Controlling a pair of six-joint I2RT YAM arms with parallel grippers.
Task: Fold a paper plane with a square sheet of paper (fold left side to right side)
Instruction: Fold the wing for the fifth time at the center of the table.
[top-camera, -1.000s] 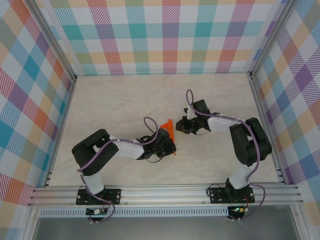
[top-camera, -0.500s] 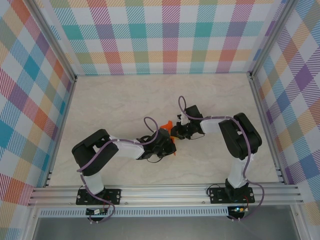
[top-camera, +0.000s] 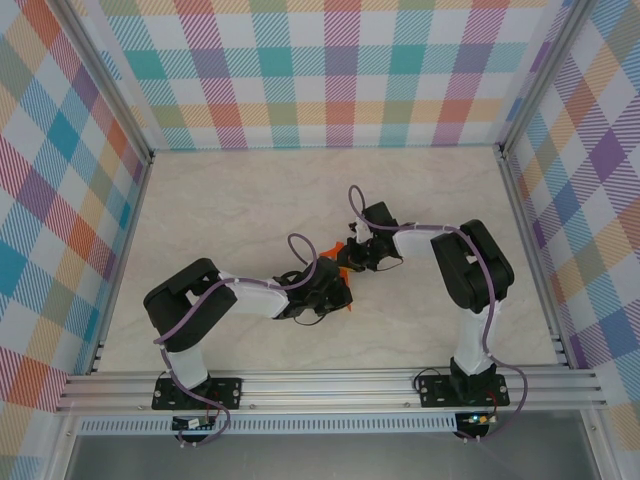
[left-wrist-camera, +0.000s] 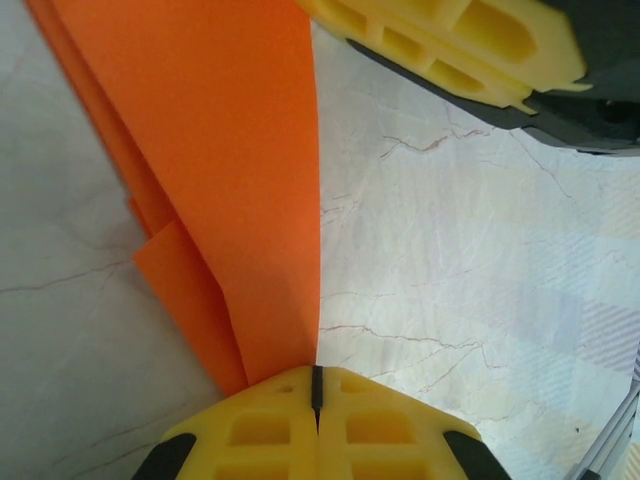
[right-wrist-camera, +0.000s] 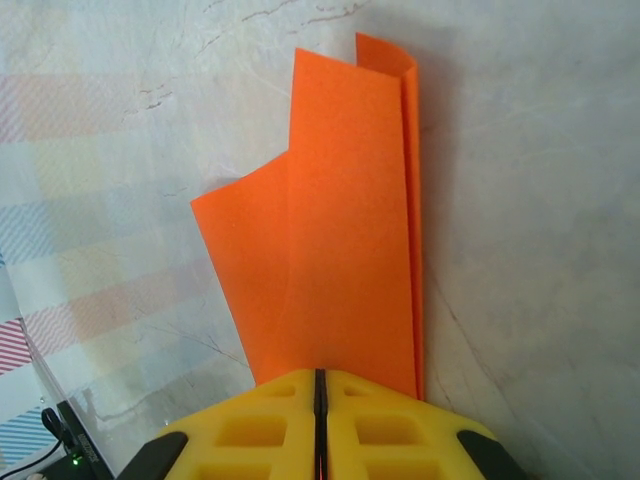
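The orange paper (left-wrist-camera: 240, 150) already carries long creases and overlapping layers; it stretches between the left gripper (left-wrist-camera: 316, 382) and right gripper (right-wrist-camera: 318, 385), both jaws clamped on it; further folds look needed.

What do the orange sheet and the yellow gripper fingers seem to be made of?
Orange sheet: thin matte paper, judging by its sharp creases and layered edges. Yellow fingers: likely molded or printed plastic, smooth, with recessed pockets.
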